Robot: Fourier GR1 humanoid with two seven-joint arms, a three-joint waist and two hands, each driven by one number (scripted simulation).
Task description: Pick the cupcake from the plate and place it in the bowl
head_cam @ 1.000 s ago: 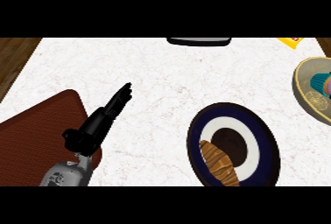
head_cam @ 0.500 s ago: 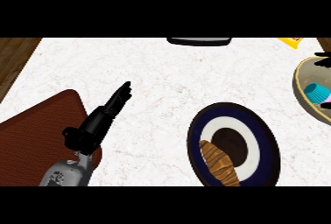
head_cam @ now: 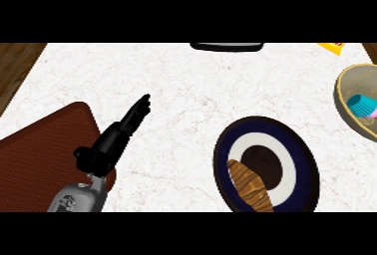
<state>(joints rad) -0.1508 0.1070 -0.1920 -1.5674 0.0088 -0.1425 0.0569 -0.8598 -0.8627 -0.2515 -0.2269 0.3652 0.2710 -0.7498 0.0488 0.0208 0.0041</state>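
We see the cupcake (head_cam: pixel 363 105) already in the bowl (head_cam: pixel 344 99), far right of our left hand (head_cam: pixel 117 137) (fingers straight, holding nothing).

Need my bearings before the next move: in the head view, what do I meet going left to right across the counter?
Brown mat → left hand → dark-rimmed plate carrying a croissant → bowl at the right edge, with the cupcake inside.

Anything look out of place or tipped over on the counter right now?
The cupcake lies on its side in the bowl, not upright. The croissant sits on the plate undisturbed; left hand open.
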